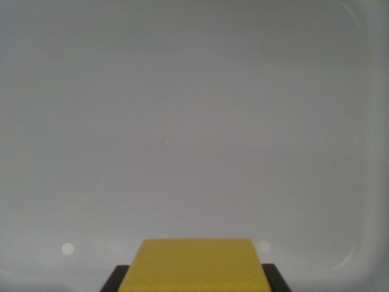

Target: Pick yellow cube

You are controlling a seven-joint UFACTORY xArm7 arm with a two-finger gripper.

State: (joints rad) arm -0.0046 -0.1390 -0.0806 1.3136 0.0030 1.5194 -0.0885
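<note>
- Your gripper [193, 281] shows only as dark finger tips at either side of the yellow cube [194, 264], bottom centre of the wrist view; it looks closed on the cube, though contact is hidden.
- Around it lies a plain grey tray [358, 152], rim curving at the wrist view's right.
- Lift straight and slowly; confirm the cube rides along.

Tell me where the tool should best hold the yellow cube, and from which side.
Grip the cube on its two flat side faces, coming straight from above. Dark tool parts already flank it on both sides, so closing across that width looks suitable.
</note>
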